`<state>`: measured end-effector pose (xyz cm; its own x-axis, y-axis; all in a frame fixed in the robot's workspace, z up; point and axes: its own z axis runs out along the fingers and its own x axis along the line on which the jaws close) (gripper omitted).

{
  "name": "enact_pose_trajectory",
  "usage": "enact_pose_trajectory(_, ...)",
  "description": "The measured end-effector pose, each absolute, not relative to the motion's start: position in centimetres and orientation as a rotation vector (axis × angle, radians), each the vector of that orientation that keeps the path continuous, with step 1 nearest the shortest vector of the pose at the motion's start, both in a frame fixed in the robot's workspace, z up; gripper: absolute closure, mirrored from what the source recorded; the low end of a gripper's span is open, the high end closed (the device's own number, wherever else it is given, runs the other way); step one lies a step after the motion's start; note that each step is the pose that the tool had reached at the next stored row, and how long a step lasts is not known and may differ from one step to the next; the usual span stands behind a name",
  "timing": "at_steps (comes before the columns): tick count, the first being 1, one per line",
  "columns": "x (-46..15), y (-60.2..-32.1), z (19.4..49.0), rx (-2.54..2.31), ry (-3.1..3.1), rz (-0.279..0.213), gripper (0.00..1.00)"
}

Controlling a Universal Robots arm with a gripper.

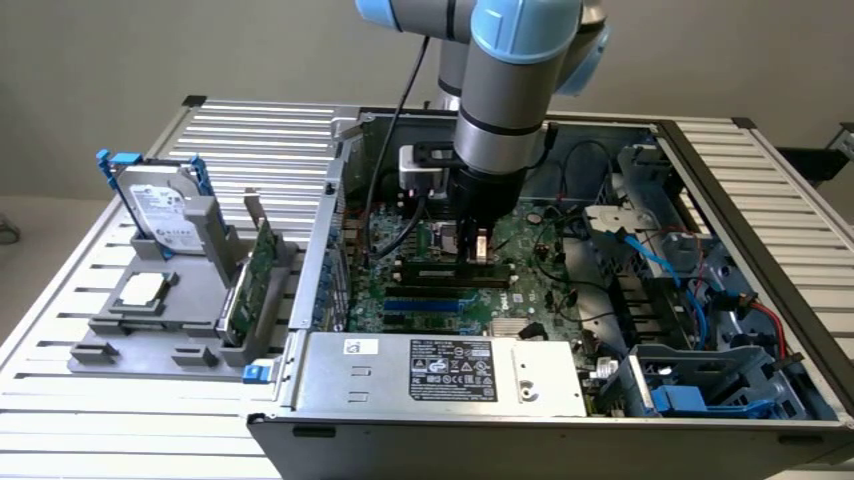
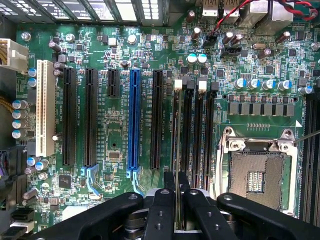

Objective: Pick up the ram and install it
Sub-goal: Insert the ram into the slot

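Presents a tabletop [image 1: 254, 130] of pale aluminium slats laid side by side, set before a plain grey-beige wall [image 1: 200, 50]. Carries an open case [image 1: 400, 440] lying flat, with the motherboard [image 1: 541, 290] facing up and the power supply [image 1: 441, 365] at the near edge. Carries also a grey fixture [image 1: 147, 335], on the exterior view's left and just beside the case. Holds in that fixture a drive [image 1: 167, 210] with blue rails propped upright, a card [image 1: 254, 285] standing on edge and a square chip [image 1: 140, 290] lying flat.

Reaches down into the case from above with the arm [image 1: 514, 90], a grey tube with light-blue joint caps. Places the gripper [image 2: 177, 182] over the memory slots [image 2: 197, 135], between the black expansion slots and the socket [image 2: 257, 172]. Clamps the ram [image 2: 177, 140] between closed black fingers [image 2: 162, 210]. Holds the ram upright, edge-on in the wrist view as a thin line running along the memory slot nearest the expansion slots. Cannot tell whether its lower edge touches that slot. Shows white latches [image 2: 202, 85] at the slot ends, and a blue slot [image 2: 134, 120] and a white slot [image 2: 46, 107] further across the board.
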<state>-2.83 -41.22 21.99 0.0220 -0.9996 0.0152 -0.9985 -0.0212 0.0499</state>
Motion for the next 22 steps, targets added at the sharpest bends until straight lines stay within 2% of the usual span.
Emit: enact_pose_trajectory(22,-2.83,-41.22,21.79,2.21,-2.163,-0.041,0.86)
